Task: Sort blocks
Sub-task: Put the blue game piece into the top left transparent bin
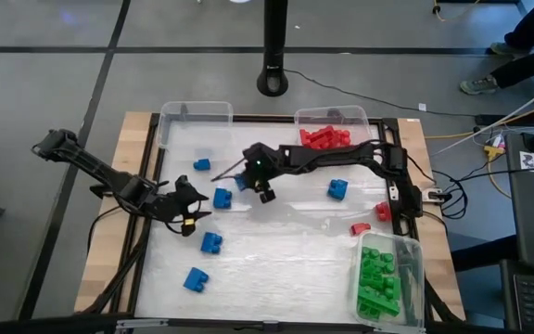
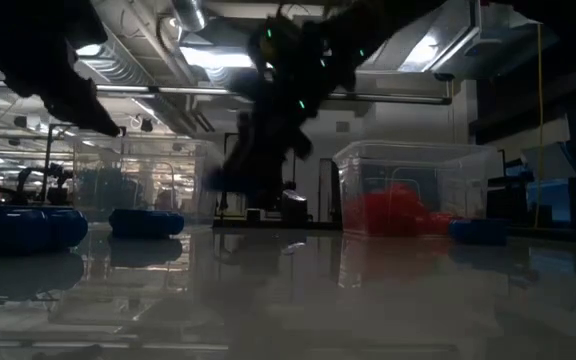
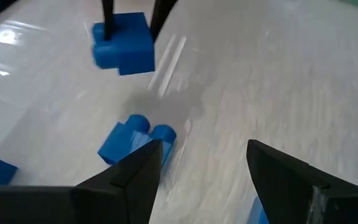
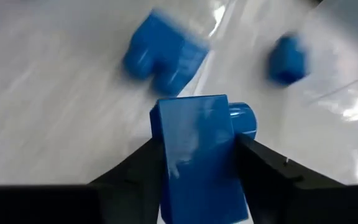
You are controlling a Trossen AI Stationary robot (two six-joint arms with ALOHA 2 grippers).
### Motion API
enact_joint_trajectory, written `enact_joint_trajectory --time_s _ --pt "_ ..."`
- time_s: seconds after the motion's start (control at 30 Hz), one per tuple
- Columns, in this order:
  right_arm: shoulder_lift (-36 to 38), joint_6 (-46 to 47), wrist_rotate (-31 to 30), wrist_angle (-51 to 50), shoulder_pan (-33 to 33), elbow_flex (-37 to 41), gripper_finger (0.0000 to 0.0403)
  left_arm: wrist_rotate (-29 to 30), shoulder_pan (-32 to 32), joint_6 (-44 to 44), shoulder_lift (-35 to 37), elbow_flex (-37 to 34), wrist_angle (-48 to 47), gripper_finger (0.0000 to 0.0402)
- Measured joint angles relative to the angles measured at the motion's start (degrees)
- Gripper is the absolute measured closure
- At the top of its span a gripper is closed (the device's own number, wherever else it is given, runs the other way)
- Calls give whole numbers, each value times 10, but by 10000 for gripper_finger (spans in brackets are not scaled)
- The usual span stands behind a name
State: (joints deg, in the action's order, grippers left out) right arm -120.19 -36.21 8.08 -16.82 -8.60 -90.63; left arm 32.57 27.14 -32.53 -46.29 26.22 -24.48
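Blue blocks lie scattered on the white table: one (image 1: 202, 164) at the far left, one (image 1: 222, 198) just in front of my left gripper, two more (image 1: 211, 243) (image 1: 196, 278) near the front, one (image 1: 338, 189) at the right. My right gripper (image 4: 197, 155) reaches to mid-table and is shut on a blue block (image 3: 123, 43). My left gripper (image 3: 204, 168) stands open over the table's left part (image 1: 193, 211), holding nothing, with the lying block (image 3: 135, 140) just ahead of its fingers. Red blocks (image 1: 323, 137) fill a far bin, and green ones (image 1: 378, 278) fill a bin at the near right. My right gripper pinches the blue block by its studded side and its underside between its two fingers. The fingers (image 3: 107, 18) come from above, slanting down. The block is lifted clear of the table, its studs (image 4: 241, 118) pointing sideways, toward the right finger.
A clear bin (image 1: 196, 116) with nothing showing in it stands at the far left. Two loose red blocks (image 1: 383, 211) (image 1: 360, 228) lie by the right arm's base. A black pole foot (image 1: 272, 82) stands beyond the far edge. Bare table lies at the middle and front.
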Motion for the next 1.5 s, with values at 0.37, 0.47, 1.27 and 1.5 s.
enact_joint_trajectory --time_s 0.37,0.47,1.27,1.5 --pt "-2 -33 -28 53 -10 -122 261 3 0 -18 34 -8 -41 178" --pt "-3 -46 -25 76 -13 -124 276 2 0 -23 34 -8 -41 178" --pt "-101 93 -32 38 71 -117 21 -3 0 -67 22 -78 -40 178" --pt "-137 203 -107 122 91 -117 6 -4 -12 -50 22 -133 23 178"
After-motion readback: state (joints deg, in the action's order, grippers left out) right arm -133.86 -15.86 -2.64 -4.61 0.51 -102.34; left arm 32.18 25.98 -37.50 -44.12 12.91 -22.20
